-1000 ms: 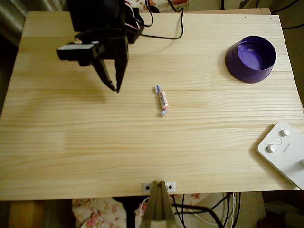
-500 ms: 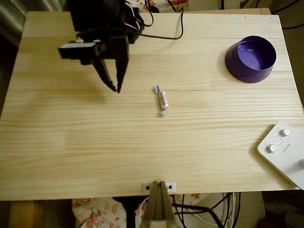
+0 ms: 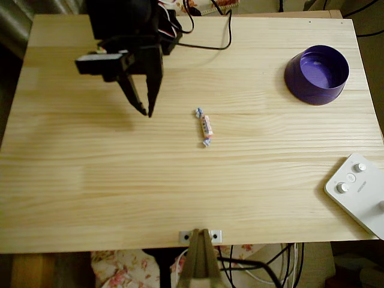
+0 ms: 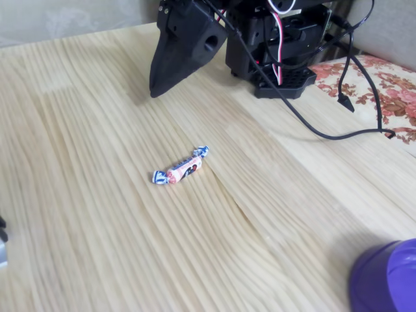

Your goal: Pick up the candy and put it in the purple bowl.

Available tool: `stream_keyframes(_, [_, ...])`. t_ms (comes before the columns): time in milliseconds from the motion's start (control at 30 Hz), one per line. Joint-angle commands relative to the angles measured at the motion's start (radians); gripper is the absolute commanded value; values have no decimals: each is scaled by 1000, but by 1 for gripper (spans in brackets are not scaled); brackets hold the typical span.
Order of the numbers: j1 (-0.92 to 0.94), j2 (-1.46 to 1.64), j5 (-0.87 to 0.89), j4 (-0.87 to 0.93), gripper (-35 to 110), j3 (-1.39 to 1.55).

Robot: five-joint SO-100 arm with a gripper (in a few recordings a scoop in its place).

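Note:
The candy (image 3: 205, 126) is a tiny wrapped sweet with twisted bluish ends, lying flat on the bare wood near the table's middle; the fixed view shows the candy (image 4: 182, 169) too. My black gripper (image 3: 146, 111) hangs above the table to the candy's upper left in the overhead view, about a hand's width away. Its fingers point down, pressed together with nothing between them. In the fixed view the gripper (image 4: 155, 89) is a dark wedge behind the candy. The purple bowl (image 3: 317, 74) stands upright at the far right; its rim (image 4: 390, 276) shows at the lower right corner.
A white box with knobs (image 3: 359, 192) lies at the table's lower right edge. The arm's base (image 4: 279, 45) with black cables (image 3: 222, 42) sits at the back. A clamp (image 3: 200, 239) grips the front edge. Pale wooden table (image 3: 90, 180).
The gripper has stayed still over the last second. The candy and bowl have not moved.

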Motion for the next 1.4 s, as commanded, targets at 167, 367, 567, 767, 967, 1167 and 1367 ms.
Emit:
stream_keyframes(167, [11,15,9,2,2,-8])
stream_keyframes(367, [-25,15,80,31,2,-32])
stream_keyframes(567, [-115,-58,176,155,5,-218])
stream_keyframes(767, [-255,-256,267,170,12,-347])
stream_keyframes(967, [-466,-551,353,-2,17,-439])
stream_keyframes(1167, [-581,-825,396,-97,26,-551])
stream_keyframes(1367, [-653,-1068,407,-198,26,-649])
